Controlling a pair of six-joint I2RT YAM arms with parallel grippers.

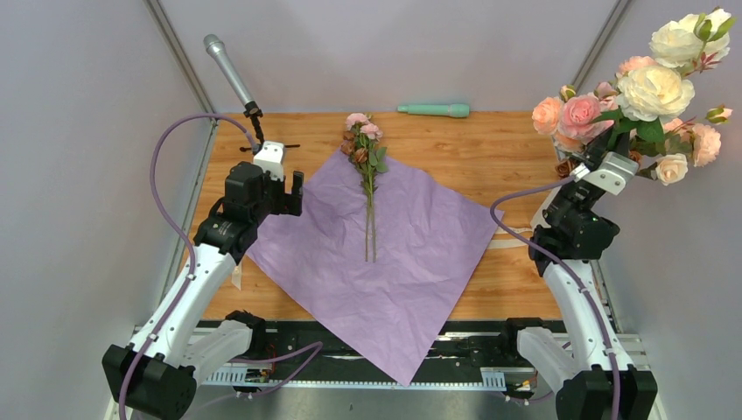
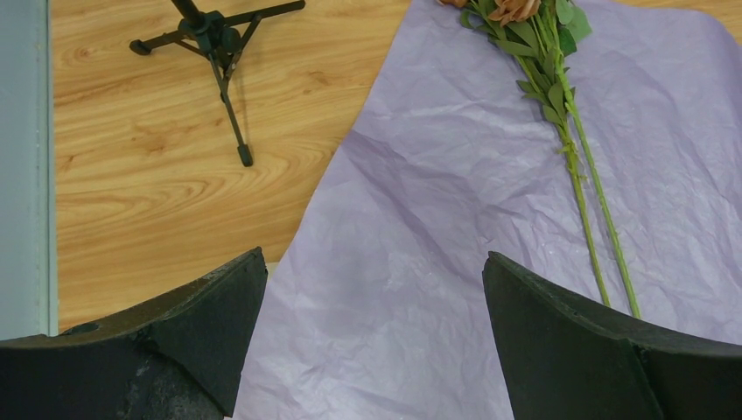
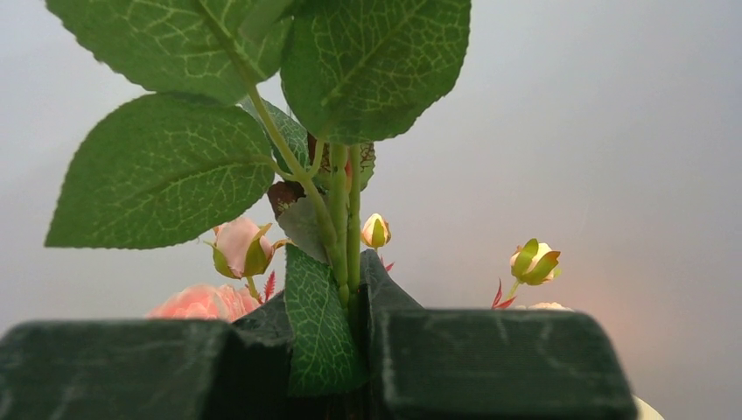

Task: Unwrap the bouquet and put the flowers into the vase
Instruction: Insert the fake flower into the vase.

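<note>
The right gripper (image 3: 348,302) is pinched almost shut on a pair of thin flower stems (image 3: 343,210), with leaves crowding its fingers. It is held high at the right side of the worktop (image 1: 490,149), in among the big peach and cream roses (image 1: 652,92). I can't spot the vase from here (the arm and those large blooms cover where a neck would be). So I'd judge the job now is threading the stem ends down into a narrow mouth: hold the stems upright, lower slowly, let go only once the ends are well inside, and mind the leaves don't snag on the larger branches. On the other side the left gripper (image 2: 374,256) hangs wide open and empty above the left edge of the lilac paper (image 1: 420,254), which lies spread flat. The rest of the flowers (image 1: 366,162) lie along its middle, heads toward the far edge, well apart from either gripper
</note>
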